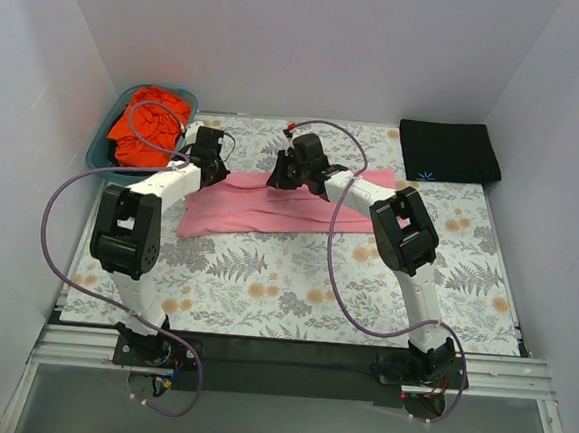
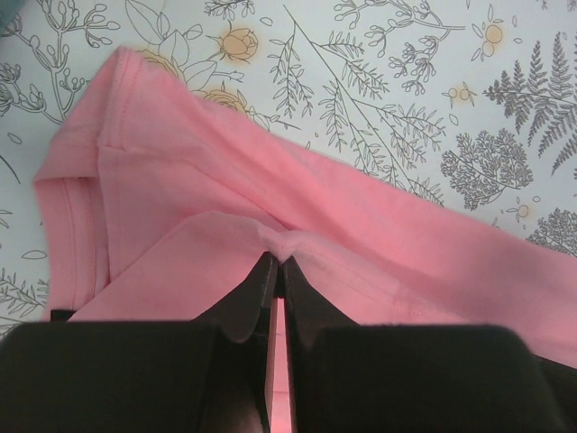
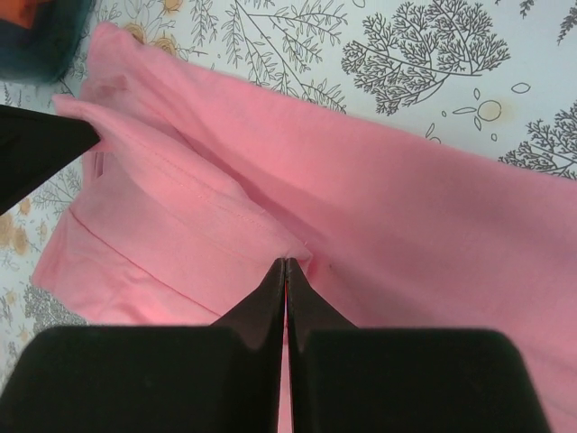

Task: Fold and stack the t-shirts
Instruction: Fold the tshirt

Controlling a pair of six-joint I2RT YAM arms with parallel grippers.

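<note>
Pinching the light pink t-shirt with both arms at its far edge, mid-fold.

Far left, back corner: teal basket holding the crumpled orange-red t-shirt, unfolded. Just right of it is the left gripper, jaws closed on a small peak of pink fabric near the shirt's left end. Only a thin layer seems caught.

The pink tee lies mid-counter as a long narrow band, already doubled lengthwise. Its long axis runs left to right, with the right end angled a bit toward the back wall. A stitched hem shows at the left end in the left wrist view; can't tell which end is the collar.

The right gripper sits near the band's middle, jaws shut tight on a seam fold. Back right: the black t-shirt, folded flat, small blue logo at its front edge, well apart from the pink one.

Likely risks:
- Either shallow pinch slips on lift, so one side drops and the fold skews.
- Grabbing a single layer would pull the doubled band open.
- The arms move unevenly and twist the band.
- The left arm is close to the basket and could nudge it.
</note>
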